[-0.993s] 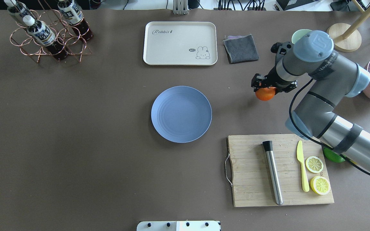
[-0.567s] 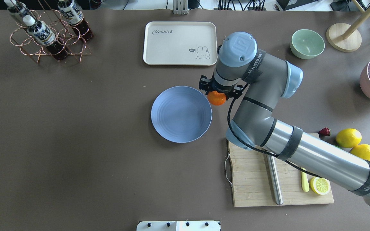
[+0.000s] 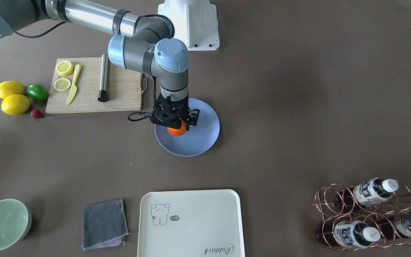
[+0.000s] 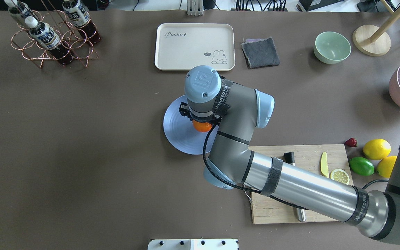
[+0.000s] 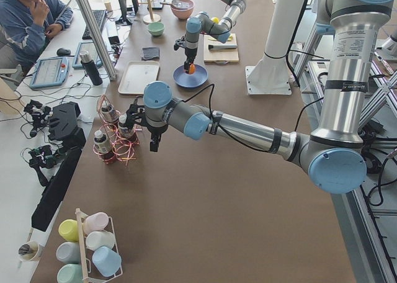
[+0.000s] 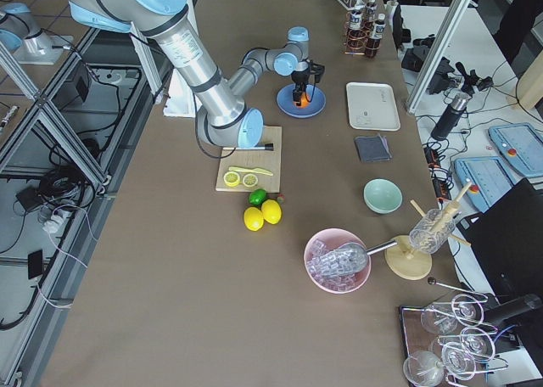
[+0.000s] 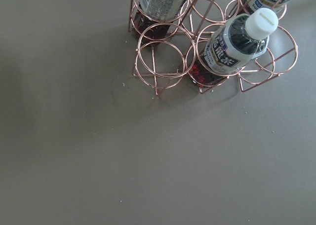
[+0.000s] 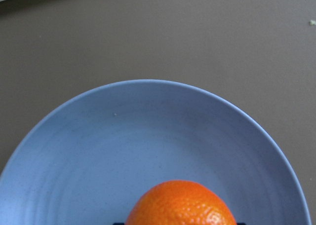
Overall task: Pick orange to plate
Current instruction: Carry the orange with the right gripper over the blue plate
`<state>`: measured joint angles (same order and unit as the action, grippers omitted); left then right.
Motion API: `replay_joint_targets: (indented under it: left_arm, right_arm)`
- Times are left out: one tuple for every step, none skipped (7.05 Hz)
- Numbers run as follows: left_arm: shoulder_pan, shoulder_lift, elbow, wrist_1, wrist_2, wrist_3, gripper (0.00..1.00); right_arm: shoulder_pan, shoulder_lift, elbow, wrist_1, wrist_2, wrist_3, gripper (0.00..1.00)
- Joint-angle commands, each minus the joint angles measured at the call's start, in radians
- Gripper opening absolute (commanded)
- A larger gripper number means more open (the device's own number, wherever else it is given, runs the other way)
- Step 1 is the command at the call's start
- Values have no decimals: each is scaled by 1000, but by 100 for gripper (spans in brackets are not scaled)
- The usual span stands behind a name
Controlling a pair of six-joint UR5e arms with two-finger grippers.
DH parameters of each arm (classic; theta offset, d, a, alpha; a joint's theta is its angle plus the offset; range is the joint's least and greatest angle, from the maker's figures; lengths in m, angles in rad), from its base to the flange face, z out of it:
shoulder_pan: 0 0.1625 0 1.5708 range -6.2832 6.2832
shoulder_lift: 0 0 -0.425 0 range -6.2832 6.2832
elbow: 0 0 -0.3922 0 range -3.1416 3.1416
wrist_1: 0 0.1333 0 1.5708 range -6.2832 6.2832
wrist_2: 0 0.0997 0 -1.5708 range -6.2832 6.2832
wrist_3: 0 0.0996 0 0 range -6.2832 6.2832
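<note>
The orange is held in my right gripper, which is shut on it. It hangs over the periwinkle-blue plate, toward the plate's right half in the overhead view. The right wrist view shows the orange low in the frame with the plate spread beneath it. I cannot tell whether the fruit touches the plate. My left gripper hovers by the copper bottle rack at the table's far left. Its fingers are wide open.
A cream tray, a grey cloth and a green bowl lie behind the plate. The wooden cutting board with knife and lemon slice is under my right arm. Lemons and a lime sit at the right.
My right arm has swung left with the orange, from the table's right side past the plate's rim to a spot over the plate.
</note>
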<state>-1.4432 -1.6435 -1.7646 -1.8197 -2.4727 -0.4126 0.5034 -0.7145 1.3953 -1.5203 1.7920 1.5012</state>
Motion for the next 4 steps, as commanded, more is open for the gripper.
replay_joint_targets:
  left_arm:
    - [0, 17, -12, 0, 0, 0, 98]
    - [0, 18, -12, 0, 6, 0, 98]
    - [0, 22, -9, 0, 6, 0, 98]
    - [-3, 75, -19, -12, 6, 2, 98]
  right_arm:
    - [-19, 4, -10, 5, -6, 4, 83]
    - [-19, 19, -9, 5, -11, -1, 100]
    - [-17, 41, -4, 5, -10, -2, 100]
    - [-5, 43, 2, 5, -6, -6, 100]
